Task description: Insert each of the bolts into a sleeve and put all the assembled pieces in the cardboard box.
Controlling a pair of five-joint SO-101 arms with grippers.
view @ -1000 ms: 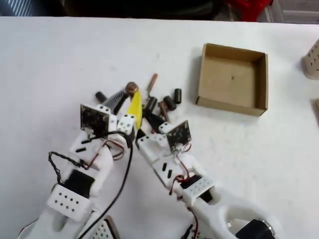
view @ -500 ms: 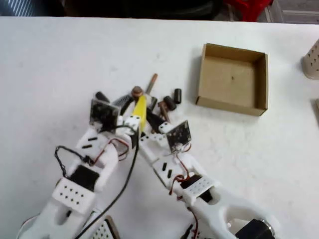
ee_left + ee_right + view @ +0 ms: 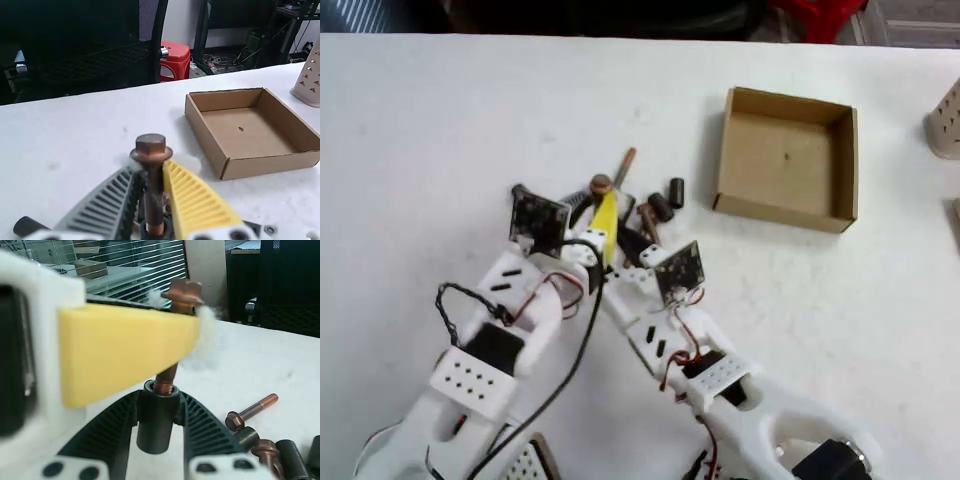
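The left claw [image 3: 150, 174] pinches a copper flange bolt [image 3: 151, 148] just under its head. The right claw [image 3: 157, 409] pinches a black sleeve [image 3: 155, 432] round its middle, with the bolt's tip in its mouth, left of the cardboard box [image 3: 780, 212]. Both pieces look rigid, smooth and probably slippery.

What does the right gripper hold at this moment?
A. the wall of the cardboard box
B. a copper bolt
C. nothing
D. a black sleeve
D: in the right wrist view the right gripper is shut around a black sleeve, and the tip of a copper bolt sits in the sleeve's open end.
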